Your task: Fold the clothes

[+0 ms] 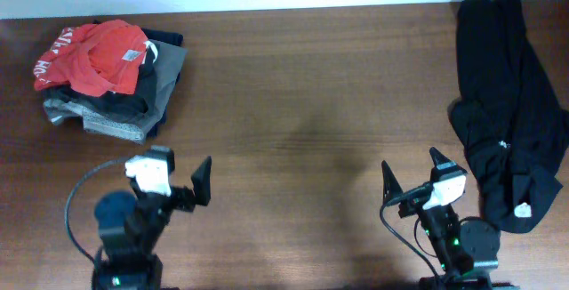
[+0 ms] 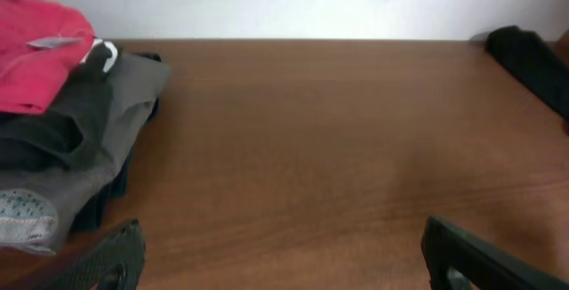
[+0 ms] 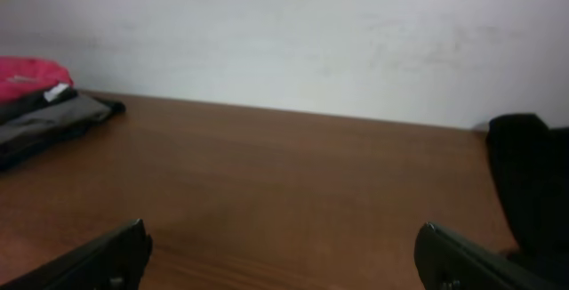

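Overhead, the brown wooden bench (image 1: 293, 103) carries the black shirt (image 1: 502, 103) crumpled in a long heap along its right edge, running from the far right corner down toward the near edge, with its small white tag (image 1: 523, 210) at the near end. A stack of grey and dark folded garments (image 1: 133, 112) topped by a red garment (image 1: 93, 54) sits at the far left corner. Near the front edge, the left gripper (image 1: 182, 173) and right gripper (image 1: 414, 173) both hang with jaws spread wide, grasping nothing, the right one just beside the shirt.
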Available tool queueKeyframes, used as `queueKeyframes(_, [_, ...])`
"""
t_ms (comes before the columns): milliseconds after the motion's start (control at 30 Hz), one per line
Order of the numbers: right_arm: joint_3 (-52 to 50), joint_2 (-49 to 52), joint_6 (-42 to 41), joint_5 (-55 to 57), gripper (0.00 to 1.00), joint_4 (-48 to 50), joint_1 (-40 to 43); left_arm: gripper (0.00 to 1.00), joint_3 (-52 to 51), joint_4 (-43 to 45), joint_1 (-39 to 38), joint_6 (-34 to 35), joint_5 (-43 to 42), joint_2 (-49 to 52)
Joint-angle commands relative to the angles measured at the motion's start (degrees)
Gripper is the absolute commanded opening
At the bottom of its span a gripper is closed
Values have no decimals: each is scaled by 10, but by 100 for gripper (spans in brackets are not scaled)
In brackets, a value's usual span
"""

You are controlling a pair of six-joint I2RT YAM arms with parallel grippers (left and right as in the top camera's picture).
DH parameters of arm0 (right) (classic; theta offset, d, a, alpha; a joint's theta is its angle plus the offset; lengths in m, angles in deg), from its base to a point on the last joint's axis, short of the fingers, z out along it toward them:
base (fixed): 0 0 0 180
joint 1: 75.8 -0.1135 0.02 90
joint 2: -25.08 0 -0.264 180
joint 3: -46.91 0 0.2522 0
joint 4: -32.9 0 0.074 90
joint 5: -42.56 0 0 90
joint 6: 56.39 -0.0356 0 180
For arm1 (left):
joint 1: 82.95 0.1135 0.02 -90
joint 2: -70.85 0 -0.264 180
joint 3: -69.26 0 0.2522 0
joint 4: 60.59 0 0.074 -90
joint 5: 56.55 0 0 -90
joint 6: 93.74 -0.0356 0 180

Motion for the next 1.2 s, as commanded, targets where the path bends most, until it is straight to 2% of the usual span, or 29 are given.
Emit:
queueKeyframes(0, [52, 52, 8, -3, 99, 3, -4, 99, 70, -28, -2, 5, -4, 79])
queueKeyframes(167, [129, 163, 11, -3, 98, -20, -4, 99, 163, -75, -2, 3, -7, 190])
queueKeyframes(333, [233, 298, 54, 0, 99, -93, -4, 99, 258, -123, -2, -25, -13, 273])
queueKeyframes(600, [476, 546, 52, -3, 99, -301, -4, 99, 408, -247, -2, -63, -10, 358])
queueKeyframes(767, [616, 659, 51, -31, 99, -405, -4, 99, 459, -277, -12, -82, -13, 399])
queueKeyframes(933, [705, 713, 51, -81, 99, -447, -4, 99, 498, -284, -50, -119, -12, 444])
queueKeyframes(1167, [724, 716, 50, -114, 99, -465, -3, 99, 617, -366, -111, -118, -1, 553])
